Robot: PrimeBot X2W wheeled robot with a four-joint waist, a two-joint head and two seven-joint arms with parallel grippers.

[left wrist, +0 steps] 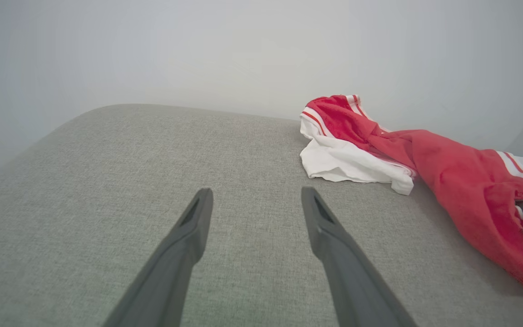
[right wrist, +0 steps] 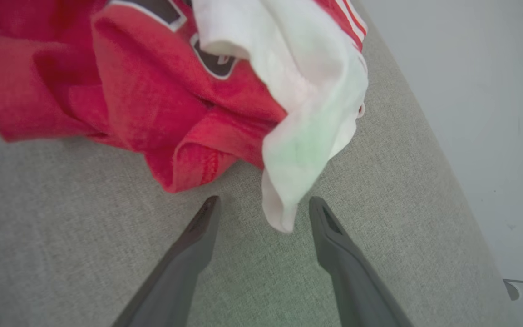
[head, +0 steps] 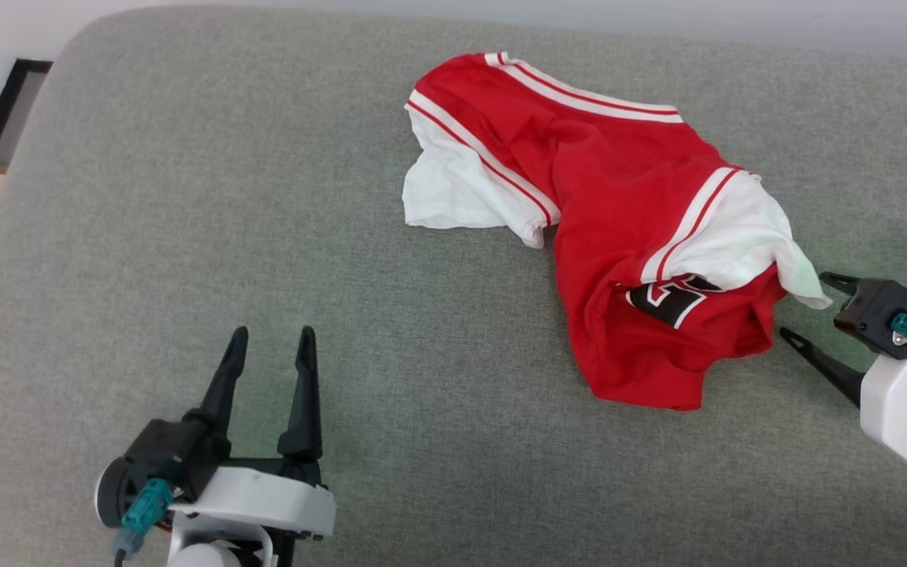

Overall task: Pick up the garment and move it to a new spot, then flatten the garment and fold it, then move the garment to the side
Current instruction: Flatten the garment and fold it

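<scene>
**Both Jaws Wide and Empty; Garment Crumpled Ahead of the Right Gripper**

The left gripper is held well above the grey fabric surface with its jaws spread wide and bare fabric between them. In its own wrist view, the left gripper has the garment lying ahead and off to the right, well apart from both fingers.

The right gripper also stands with its jaws wide, holding nothing. The garment lies bunched on the surface directly ahead of these jaws. It is red, with red-and-white striped trim, and part of a black numeral shows in a fold.

In the right wrist view, the loose tip of a white sleeve hangs down into the gap between the fingers of the right gripper. It lies nearer the right-hand finger. Whether the cloth touches either finger cannot be told. A red fold of the garment sits just beyond the left-hand fingertip.

A second white sleeve lies on the far side of the garment from the right jaws.
</scene>
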